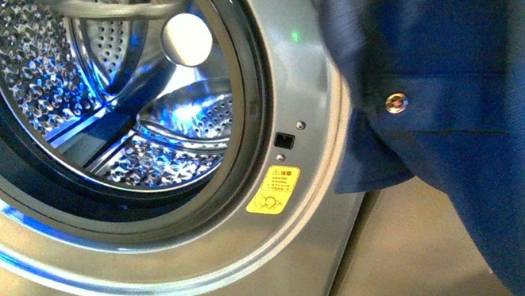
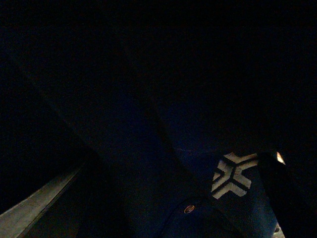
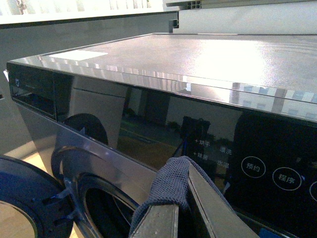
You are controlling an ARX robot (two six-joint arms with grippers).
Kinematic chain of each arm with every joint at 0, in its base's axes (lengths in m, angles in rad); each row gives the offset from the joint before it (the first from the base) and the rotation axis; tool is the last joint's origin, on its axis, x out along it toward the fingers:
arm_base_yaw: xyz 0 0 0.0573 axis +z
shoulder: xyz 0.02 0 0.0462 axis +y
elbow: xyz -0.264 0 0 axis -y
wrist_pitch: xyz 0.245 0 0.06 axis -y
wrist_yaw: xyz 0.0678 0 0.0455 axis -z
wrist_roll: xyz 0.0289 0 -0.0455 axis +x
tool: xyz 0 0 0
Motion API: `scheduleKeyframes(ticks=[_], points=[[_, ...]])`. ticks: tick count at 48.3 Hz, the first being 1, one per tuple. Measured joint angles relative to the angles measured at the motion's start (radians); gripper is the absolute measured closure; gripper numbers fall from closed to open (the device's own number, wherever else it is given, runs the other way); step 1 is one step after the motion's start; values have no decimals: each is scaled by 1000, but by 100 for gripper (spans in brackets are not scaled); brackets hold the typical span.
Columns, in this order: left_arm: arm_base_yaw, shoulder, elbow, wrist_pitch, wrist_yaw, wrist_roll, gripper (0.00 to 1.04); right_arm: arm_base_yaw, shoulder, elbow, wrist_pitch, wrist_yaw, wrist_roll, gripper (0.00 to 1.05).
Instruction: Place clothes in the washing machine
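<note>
Dangling clothes (image 1: 506, 116), long axis vertical, beside washing machine (image 1: 297, 234)

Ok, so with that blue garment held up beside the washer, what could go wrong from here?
1. The long dark navy-blue fabric garment hangs right of the silver-grey front-loading washing machine's round opening, so it may drape over the rim instead of entering the perforated steel drum.
2. The right gripper pinches only a small fold, close to the glossy black control panel; the cloth could slip out, or the gripper could brush the touch buttons.
</note>
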Motion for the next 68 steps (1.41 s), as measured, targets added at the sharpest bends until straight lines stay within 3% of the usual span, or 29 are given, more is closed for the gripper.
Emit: scheduleKeyframes(ticks=[25, 53, 59, 62, 68], points=[[-122, 80, 45, 47, -123, -8, 7, -2, 0, 0, 0, 4, 0, 101], [-177, 199, 87, 121, -319, 21, 7, -2, 0, 0, 0, 7, 0, 101], [-180, 208, 97, 121, -325, 23, 7, -2, 0, 0, 0, 7, 0, 101], [-180, 208, 97, 121, -326, 26, 11, -2, 0, 0, 0, 7, 0, 101], [-180, 208, 97, 134, -322, 17, 34, -3, 0, 0, 0, 7, 0, 101]])
